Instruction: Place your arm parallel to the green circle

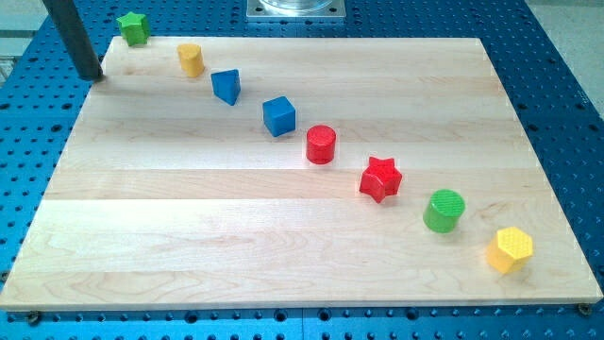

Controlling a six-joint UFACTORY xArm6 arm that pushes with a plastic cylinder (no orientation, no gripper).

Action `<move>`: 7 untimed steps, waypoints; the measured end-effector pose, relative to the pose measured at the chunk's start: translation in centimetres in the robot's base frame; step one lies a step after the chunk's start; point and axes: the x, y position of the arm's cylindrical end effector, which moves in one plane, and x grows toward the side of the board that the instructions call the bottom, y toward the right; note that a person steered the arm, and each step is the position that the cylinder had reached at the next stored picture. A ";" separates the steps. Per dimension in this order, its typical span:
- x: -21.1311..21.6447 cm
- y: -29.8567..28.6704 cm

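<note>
Eight unlabelled blocks — my tip (92, 77) at the board's (283, 255) top-left, far from the green circle (444, 210).

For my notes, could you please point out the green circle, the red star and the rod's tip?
green circle (444, 208), camera view, top face
red star (380, 177), camera view, top face
my tip (92, 76), camera view, rod's bottom end

My rod (74, 36) is cut off by the view's top edge, as is the metal mount (295, 8); the wooden board's (283, 236) bottom right corner is just in view
</note>
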 end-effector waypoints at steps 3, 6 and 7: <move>2.7 8.0; 17.3 15.2; 26.9 21.6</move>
